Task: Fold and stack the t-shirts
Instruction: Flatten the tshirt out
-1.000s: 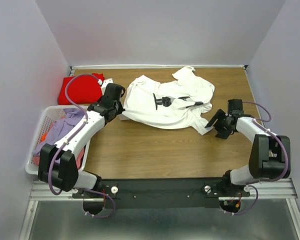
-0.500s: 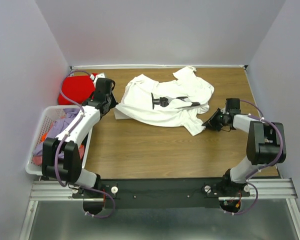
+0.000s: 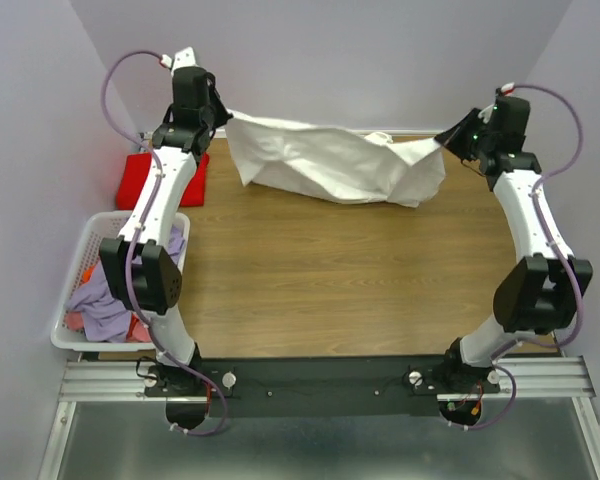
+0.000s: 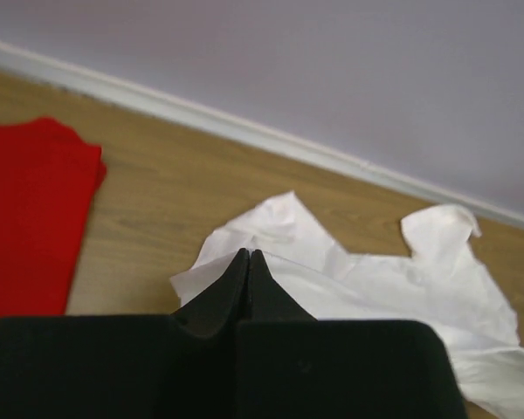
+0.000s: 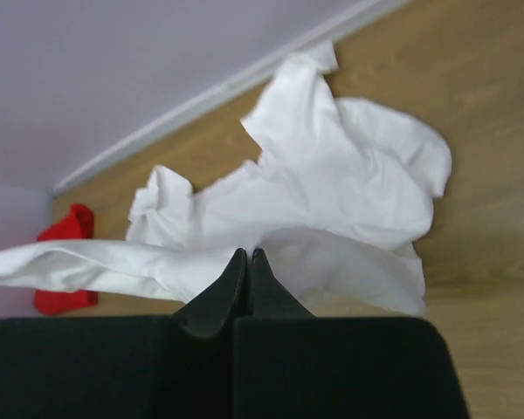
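The white t-shirt (image 3: 330, 160) hangs stretched in the air between my two grippers over the back of the table, its lower folds sagging toward the wood. My left gripper (image 3: 223, 115) is raised high at the back left and shut on the shirt's left edge. At the back right, my right gripper (image 3: 442, 143) is shut on the other edge. In the left wrist view the gripper (image 4: 249, 253) pinches white t-shirt cloth (image 4: 375, 279). The right wrist view shows that gripper (image 5: 248, 253) pinching the white t-shirt (image 5: 332, 201) likewise. The folded red t-shirt (image 3: 165, 180) lies at the back left.
A white slatted laundry basket (image 3: 75, 290) with purple and pink clothes stands at the table's left edge. Grey walls close in the back and both sides. Bare wooden tabletop (image 3: 330, 280) lies in front of the hanging shirt.
The right gripper closed on the white shirt's edge. Both arms then rose and swung toward the back, lifting the shirt off the table and stretching it between them.
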Motion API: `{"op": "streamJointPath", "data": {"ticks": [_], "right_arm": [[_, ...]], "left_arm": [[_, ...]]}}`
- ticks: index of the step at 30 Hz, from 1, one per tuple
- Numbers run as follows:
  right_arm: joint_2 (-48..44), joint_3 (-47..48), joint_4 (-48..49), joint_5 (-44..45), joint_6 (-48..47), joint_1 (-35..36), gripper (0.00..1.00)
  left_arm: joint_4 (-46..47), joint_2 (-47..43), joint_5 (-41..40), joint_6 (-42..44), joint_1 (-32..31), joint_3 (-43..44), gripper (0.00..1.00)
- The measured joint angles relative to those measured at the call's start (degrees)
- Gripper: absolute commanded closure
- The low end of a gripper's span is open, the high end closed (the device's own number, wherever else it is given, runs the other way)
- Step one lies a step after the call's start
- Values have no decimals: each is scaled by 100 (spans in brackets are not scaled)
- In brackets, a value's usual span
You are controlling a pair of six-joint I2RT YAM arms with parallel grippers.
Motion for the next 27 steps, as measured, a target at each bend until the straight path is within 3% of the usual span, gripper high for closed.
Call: {"op": "streamJointPath", "data": {"ticks": [3,8,13,16,19,23,27], "right_arm": [[-647,219,-57,184,-144,0,99],[-2026,-730,-155,372,-273,0,96],[-2935,-2671,-435,398,-216,0,65],[-3077,-3818,-848,396,-94,0,51],[-3101,-4308,-1231,380,9,0,47],[-2973,-4127,-1364,326,-33,0,47],[-2256,-3663,-1126,28,-136,0,47]], "left_arm": [[225,-415,-63,22,66,59,100],[811,-1823,-42,-7,72,-1447,100],[1045,-2885,188,-186,85,-3860,100],[874,-2966,254,-293,90,-5184,100],[662,-2962,313,-348,94,-5851,100],[658,-2981,337,-398,94,-6133,100],[752,-3016,332,-422,94,-6251,100]]}}
